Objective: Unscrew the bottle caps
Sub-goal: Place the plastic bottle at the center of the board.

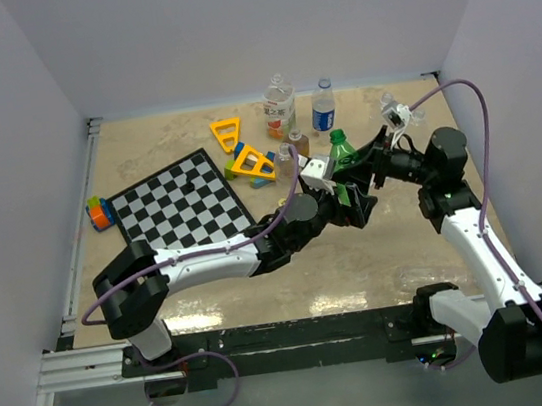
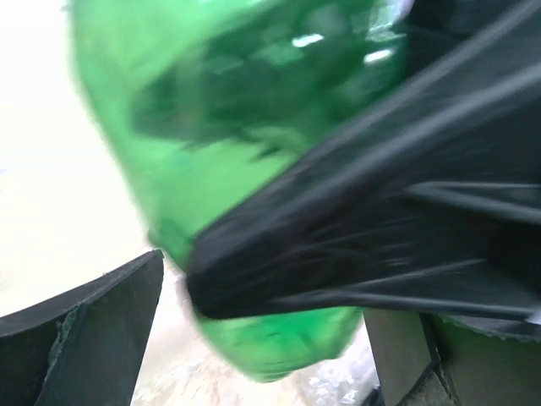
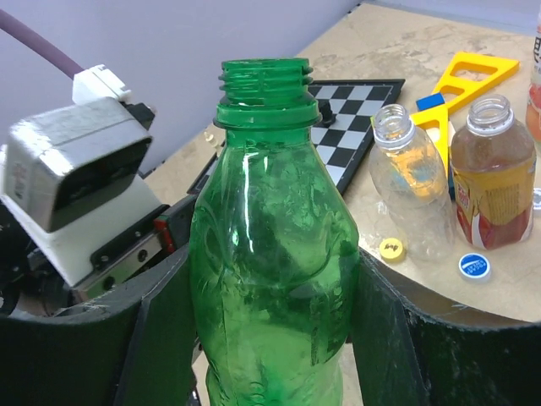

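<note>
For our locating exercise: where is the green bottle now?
The green bottle stands mid-frame in the right wrist view, held by the right gripper, a clear bottle and checkerboard beyond it.

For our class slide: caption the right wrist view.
Right gripper clasps the uncapped green bottle; yellow cap and blue cap lie behind.

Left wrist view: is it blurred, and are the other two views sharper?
Left wrist view: yes, the green bottle is smeared, and the background at left is washed out. Right wrist view: sharp, with streaks of glare on that bottle. Top view: sharp, with glare on the table at its near edge.
</note>
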You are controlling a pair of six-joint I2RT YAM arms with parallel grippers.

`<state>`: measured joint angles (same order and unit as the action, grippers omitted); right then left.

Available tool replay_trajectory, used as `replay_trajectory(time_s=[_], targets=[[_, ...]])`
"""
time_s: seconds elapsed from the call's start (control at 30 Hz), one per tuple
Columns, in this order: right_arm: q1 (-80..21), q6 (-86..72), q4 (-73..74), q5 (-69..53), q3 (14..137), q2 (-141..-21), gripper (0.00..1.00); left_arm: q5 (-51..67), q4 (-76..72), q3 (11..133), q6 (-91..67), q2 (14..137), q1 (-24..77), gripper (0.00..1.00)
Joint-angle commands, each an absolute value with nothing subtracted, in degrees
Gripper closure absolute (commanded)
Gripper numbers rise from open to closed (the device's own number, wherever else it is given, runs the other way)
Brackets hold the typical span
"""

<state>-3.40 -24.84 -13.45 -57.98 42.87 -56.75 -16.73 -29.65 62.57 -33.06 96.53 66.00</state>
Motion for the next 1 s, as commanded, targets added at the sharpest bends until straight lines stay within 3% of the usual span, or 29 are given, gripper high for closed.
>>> replay_trajectory(time_s=[0.0,0.37,0.7,0.97], targets=[[-3.60,-26.89,-16.35,-59.06,42.01,-55.37,1.00,-24.34,-25.84,65.13,-34.45,96.24,65.22,0.02],[-3.60,-25.93,-15.30,-59.59,41.13,-55.11,0.99,-30.23,-30.93,61.62,-28.40,92.29,64.86,0.12],[-3.60,-24.70,-14.15,-59.33,40.78,-55.02,0.95,-22.96,-41.12,55.55,-17.77,87.81,64.86,0.14],[-3.60,-23.99,-14.15,-59.33,40.43,-54.49,0.98,-18.45,-44.30,54.58,-13.89,87.36,64.86,0.14]])
